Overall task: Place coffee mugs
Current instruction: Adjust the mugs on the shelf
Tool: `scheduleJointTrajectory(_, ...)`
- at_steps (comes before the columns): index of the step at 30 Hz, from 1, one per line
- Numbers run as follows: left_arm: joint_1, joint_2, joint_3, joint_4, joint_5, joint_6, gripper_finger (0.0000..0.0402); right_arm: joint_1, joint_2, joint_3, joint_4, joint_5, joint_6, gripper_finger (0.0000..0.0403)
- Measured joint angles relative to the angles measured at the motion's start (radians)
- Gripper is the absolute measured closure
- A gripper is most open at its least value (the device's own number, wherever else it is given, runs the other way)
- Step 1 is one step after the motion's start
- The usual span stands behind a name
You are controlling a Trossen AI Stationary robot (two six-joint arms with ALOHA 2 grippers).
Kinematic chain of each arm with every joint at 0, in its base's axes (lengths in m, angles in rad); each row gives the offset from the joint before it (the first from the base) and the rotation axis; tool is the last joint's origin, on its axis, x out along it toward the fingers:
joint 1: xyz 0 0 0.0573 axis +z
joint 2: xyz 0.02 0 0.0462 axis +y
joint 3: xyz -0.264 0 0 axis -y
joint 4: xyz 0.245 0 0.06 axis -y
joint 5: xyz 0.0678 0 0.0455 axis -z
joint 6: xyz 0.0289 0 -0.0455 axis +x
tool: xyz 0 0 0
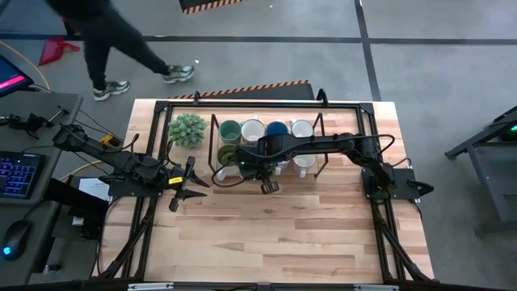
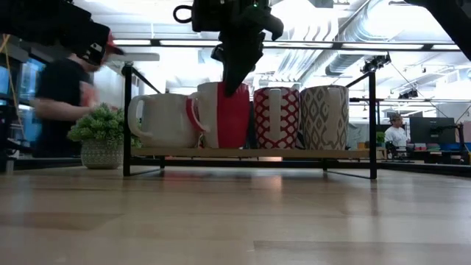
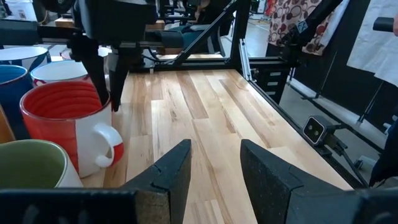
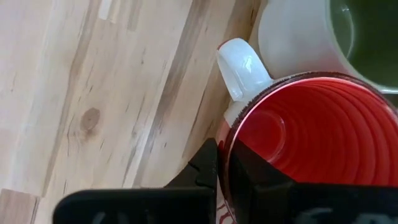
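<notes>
Mug (image 4: 311,130), red ribbed interior, white handle

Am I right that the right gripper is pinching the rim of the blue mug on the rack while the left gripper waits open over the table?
Not quite: the right gripper is pinching the rim of the red mug, not a blue one, as the right wrist view shows. The left gripper does wait open over the table.

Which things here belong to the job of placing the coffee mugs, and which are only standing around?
Part of the job:
- red mug, its rim pinched by the right gripper
- other mugs on the rack
- left gripper, fingers open, waiting over the table

Just standing around:
- potted plant
- person beyond the table
</notes>
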Motion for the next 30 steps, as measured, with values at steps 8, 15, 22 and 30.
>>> scheduleJointTrajectory(8,0.0,0.0,0.0,0.0,0.0,0.0,0.0273,0.0,0.0,0.0,0.001,0.0,0.024,0.0403)
scheduleJointTrajectory(15,0.0,0.0,0.0,0.0,0.0,0.0,0.0273,-0.003,0.0,0.0,0.002,0.0,0.041,0.0403)
scheduleJointTrajectory(22,0.0,0.0,0.0,0.0,0.0,0.0,0.0273,-0.009,0.0,0.0,0.001,0.022,0.078,0.0402)
scheduleJointTrajectory(30,0.0,0.0,0.0,0.0,0.0,0.0,0.0273,-0.009,0.0,0.0,0.001,0.021,0.077,0.0402)
